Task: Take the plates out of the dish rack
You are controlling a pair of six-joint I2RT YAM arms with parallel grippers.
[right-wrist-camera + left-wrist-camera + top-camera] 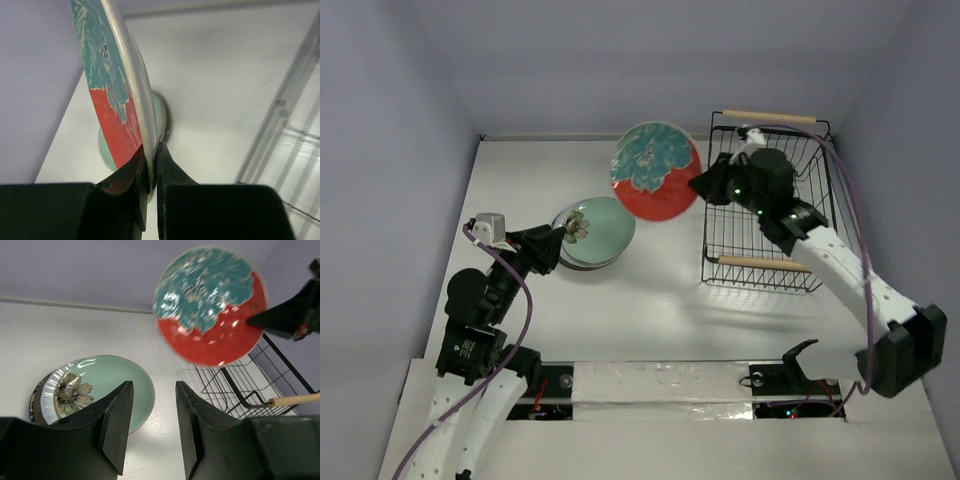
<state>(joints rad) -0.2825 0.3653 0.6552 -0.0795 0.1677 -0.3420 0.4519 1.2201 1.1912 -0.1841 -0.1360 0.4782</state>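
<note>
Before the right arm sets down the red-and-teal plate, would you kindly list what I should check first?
1. Grip: the right gripper pinches the red-and-teal plate by its rim: ok.
2. Plate clear of the dish rack: ok, it is held in the air to the rack's left.
3. The mint green plate on top of the stack is bare: ok.
4. The left gripper is away from the stack: not ok, it hovers open at the stack's edge.
5. Rack holds no other plate: ok, it is empty.
</note>
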